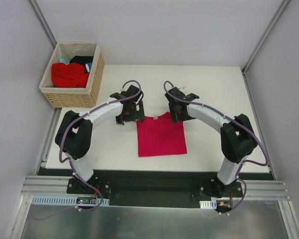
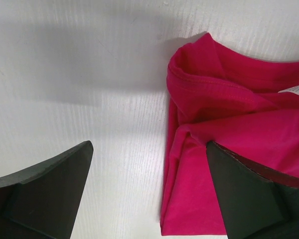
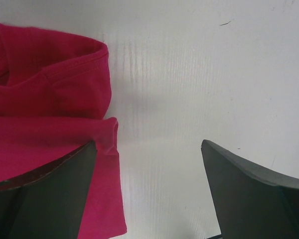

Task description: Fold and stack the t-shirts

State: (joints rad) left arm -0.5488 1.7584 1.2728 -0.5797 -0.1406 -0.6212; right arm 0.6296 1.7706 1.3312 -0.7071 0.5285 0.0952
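I saw the folded crimson-pink t-shirt (image 1: 161, 137) lying midway on the counter (image 1: 214, 89), open room either side, left arm (image 1: 102, 112) and right arm (image 1: 209, 115) bent over its collar corners, both jaws spread wide, gripping nothing.

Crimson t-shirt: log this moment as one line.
crimson t-shirt: sleeves folded in, flat | left gripper: open over left edge | right gripper: open over right edge

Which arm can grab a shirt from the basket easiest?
Probably left. The left claw, open, hangs nearest the basket at the far left; the right claw is past the pink shirt.
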